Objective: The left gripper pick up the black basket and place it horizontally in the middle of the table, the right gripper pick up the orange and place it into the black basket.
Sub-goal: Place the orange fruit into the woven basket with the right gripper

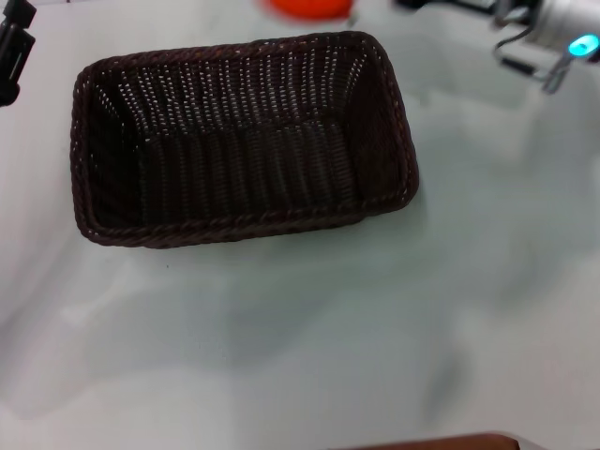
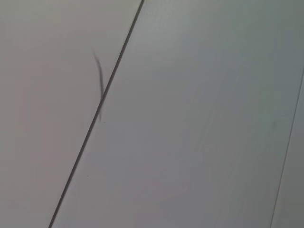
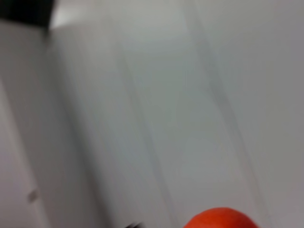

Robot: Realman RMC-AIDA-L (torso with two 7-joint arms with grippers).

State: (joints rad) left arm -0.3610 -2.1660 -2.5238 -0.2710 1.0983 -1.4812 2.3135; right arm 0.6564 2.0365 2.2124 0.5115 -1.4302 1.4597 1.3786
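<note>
In the head view, nearest the camera, a strip of brown edge (image 1: pixel 441 441) shows at the bottom of the frame, right of centre. Above it the pale desk (image 1: pixel 309 328) spreads bare across the lower half. The black basket (image 1: pixel 239 141) lies on the desk in the upper middle of the frame, its long side running across the picture, open side up and nothing inside it. Its braided rim and sloping woven walls are all in sight.

At the upper left edge, level with the basket's far rim and apart from it, the black tip of the left hand (image 1: pixel 14 52) reaches into the frame; whether its fingers are apart or together cannot be told. Beyond the basket's far rim, at the top edge just right of centre, the right hand holds the orange (image 1: pixel 309 7), cut off by the frame and outside the basket. In the upper right corner the right arm's silver wrist (image 1: pixel 562 33) with a cyan light is in sight; the right hand itself is partly out of the frame.

The left wrist view shows only desk surface (image 2: pixel 199 123) crossed by a thin dark seam (image 2: pixel 95 118). The right wrist view shows the orange (image 3: pixel 221 219) at the bottom edge, with pale desk (image 3: pixel 166 95) behind.
</note>
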